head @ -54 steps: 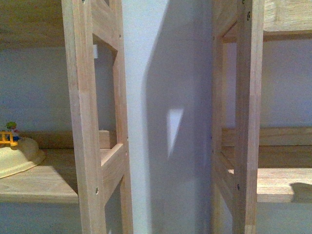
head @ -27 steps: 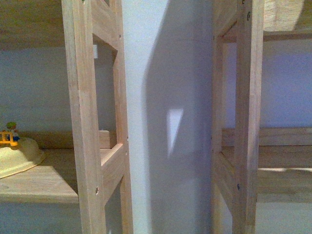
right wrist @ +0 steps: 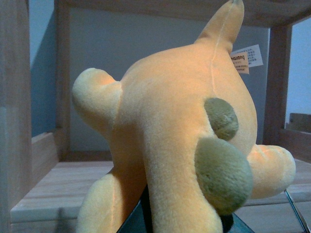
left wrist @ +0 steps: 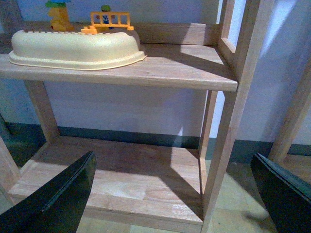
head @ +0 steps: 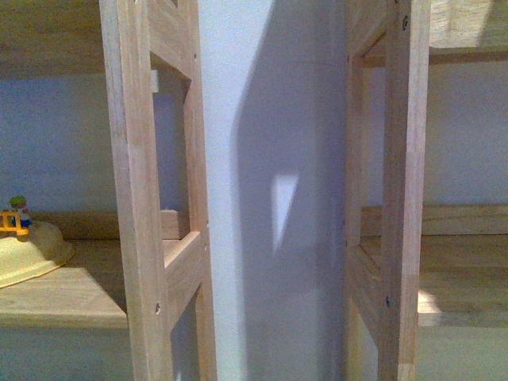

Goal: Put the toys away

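An orange-yellow plush toy (right wrist: 165, 126) with two brown nubs and a white hang tag (right wrist: 247, 57) fills the right wrist view. My right gripper (right wrist: 182, 225) is shut on the plush toy from below, its dark fingers mostly hidden by the fur. The toy hangs in front of a wooden shelf board (right wrist: 63, 187). In the left wrist view my left gripper (left wrist: 177, 194) stands open with nothing between its black fingers (left wrist: 63, 194), above the lowest shelf board (left wrist: 121, 179). Neither arm shows in the front view.
A cream plastic tub (left wrist: 73, 46) (head: 28, 250) holding small block toys (left wrist: 109, 22) sits on the left unit's middle shelf (left wrist: 184, 68). Wooden uprights (head: 139, 198) (head: 401, 190) of two shelf units flank a white wall (head: 270, 159). Right unit's shelf (head: 464, 286) is bare.
The shadow on the right unit's shelf in the front view has spread over nearly all of it, leaving a small lit patch by the upright. Nothing else has moved there.
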Available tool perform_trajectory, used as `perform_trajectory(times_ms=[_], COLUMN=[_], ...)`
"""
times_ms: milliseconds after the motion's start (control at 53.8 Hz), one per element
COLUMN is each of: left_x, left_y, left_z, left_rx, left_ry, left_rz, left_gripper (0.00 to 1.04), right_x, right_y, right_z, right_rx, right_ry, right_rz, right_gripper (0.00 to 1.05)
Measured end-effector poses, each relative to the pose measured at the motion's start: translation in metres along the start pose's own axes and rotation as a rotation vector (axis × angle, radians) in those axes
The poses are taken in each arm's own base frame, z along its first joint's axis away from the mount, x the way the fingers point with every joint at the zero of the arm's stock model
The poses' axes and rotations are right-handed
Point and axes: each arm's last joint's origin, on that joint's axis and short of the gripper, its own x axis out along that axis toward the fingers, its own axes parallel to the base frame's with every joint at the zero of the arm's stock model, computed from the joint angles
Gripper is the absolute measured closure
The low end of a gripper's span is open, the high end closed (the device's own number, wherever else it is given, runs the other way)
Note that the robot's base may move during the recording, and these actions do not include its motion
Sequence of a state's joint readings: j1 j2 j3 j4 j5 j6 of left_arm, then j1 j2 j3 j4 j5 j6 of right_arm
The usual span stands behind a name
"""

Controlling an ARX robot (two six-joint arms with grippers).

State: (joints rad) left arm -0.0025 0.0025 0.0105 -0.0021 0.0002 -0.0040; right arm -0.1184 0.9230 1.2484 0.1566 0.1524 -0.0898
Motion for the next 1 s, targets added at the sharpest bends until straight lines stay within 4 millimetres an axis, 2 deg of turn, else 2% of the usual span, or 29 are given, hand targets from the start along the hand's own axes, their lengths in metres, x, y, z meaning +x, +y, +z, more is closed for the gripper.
perform_trajectory(times_ms=[204, 557, 724, 1003], left_x=[0.000, 0.000, 0.000, 0.000], left_y=[0.000, 0.000, 0.000, 0.000], left_z=[0.000, 0.000, 0.000, 0.000], left_rx=[0.000, 0.000, 0.000, 0.000], left_ry=[0.000, 0.000, 0.000, 0.000], left_rz=[0.000, 0.000, 0.000, 0.000], left_gripper=[0.06, 0.06, 0.06, 0.06], right_x=[0.056, 0.129, 0.156, 0.173], right_y=[0.011, 0.033, 0.040, 0.053], right_z=[-0.016, -0.030, -0.041, -0.060], right_rx=[0.055, 0.144, 0.200, 0.285], right_ry=[0.066, 0.154, 0.204, 0.266], right_rz=[0.029, 0.100, 0.140, 0.199], right_gripper=[0.98, 0.98, 0.98, 0.98])
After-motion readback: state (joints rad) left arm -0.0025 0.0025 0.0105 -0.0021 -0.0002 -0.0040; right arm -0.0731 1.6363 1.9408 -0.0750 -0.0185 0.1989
